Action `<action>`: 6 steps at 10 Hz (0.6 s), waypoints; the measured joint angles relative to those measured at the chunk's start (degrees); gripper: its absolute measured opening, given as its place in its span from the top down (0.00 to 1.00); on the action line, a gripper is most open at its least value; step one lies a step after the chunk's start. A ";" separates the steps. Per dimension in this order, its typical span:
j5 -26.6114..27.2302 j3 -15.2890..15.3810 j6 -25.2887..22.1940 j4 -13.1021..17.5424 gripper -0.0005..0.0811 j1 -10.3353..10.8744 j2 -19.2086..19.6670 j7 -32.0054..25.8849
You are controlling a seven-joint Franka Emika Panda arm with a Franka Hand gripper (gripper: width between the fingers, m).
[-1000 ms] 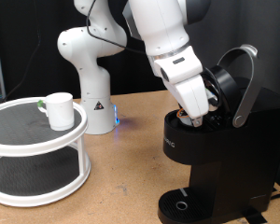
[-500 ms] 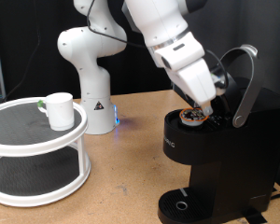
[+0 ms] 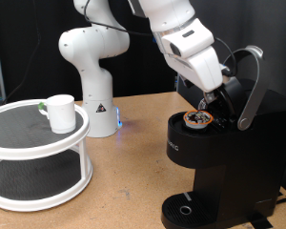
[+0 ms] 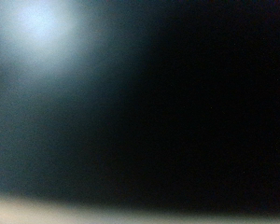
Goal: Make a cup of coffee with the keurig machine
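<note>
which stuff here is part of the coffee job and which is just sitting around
Part of the job:
- keurig machine, lid raised
- pod seated in its chamber
- cup on the tiered stand
- gripper just above the pod

Just there:
- tiered stand
- table

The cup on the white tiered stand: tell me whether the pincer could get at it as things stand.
Probably yes. The cup stands alone on the top tier of the stand, open from above and in front. The pincer is across the scene, just above the open keurig machine, with nothing between them.
</note>
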 joint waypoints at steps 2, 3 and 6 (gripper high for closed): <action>-2.40 0.02 0.19 -1.19 0.00 -0.10 -0.64 2.33; -3.58 0.02 0.96 -1.71 0.00 -0.15 -0.90 4.06; -5.73 0.03 2.71 -3.80 0.00 -0.19 -0.95 6.47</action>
